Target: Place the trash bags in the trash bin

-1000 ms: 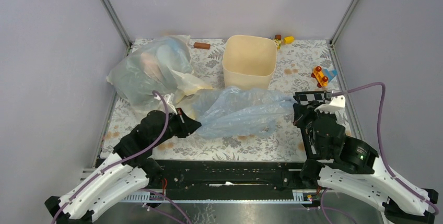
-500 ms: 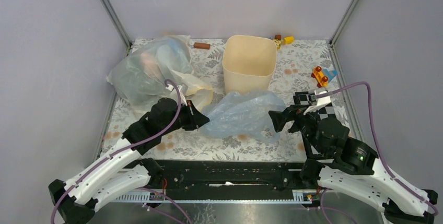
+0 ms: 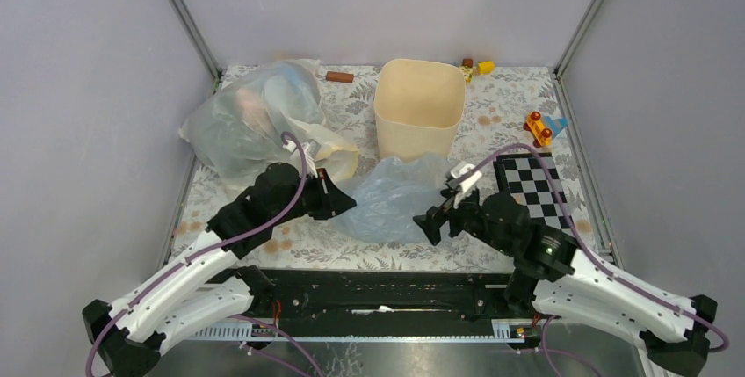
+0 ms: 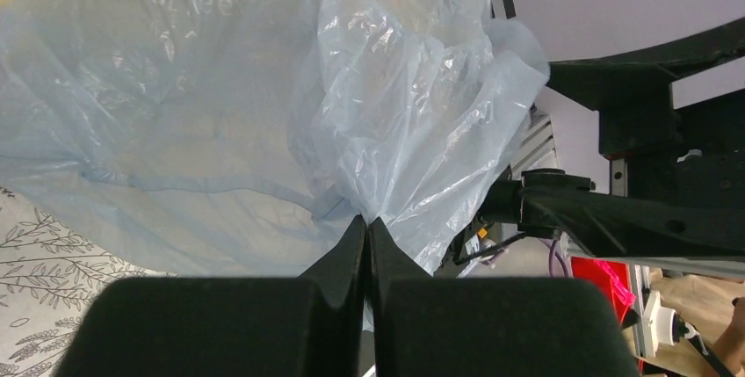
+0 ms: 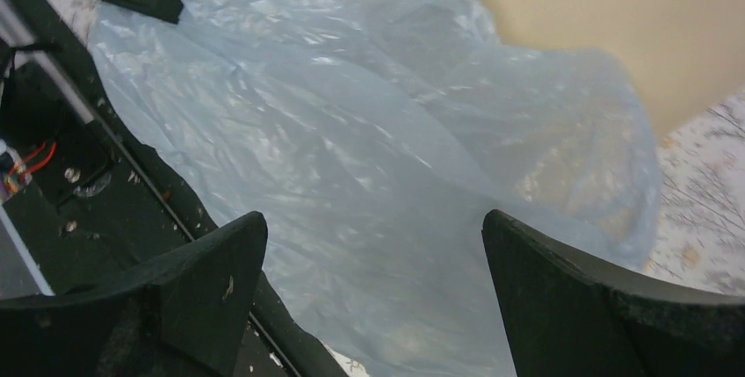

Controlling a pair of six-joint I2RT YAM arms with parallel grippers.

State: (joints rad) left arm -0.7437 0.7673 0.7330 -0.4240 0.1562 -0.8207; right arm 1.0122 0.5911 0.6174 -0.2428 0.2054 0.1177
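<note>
Currently the left gripper [image 3: 341, 204] is clamped tight on a gathered fold at the left edge of the pale blue trash bag [image 3: 397, 197], the film bunched at its fingertips [image 4: 366, 229]. The right gripper [image 3: 430, 224] stands with jaws spread wide at the bag's right side, facing the plastic and gripping nothing. The bag hangs crumpled over the floral table [image 3: 492, 122], just in front of the cream trash bin [image 3: 419, 106] and outside it, with a bulky clear bag [image 3: 250, 122] to the left.
</note>
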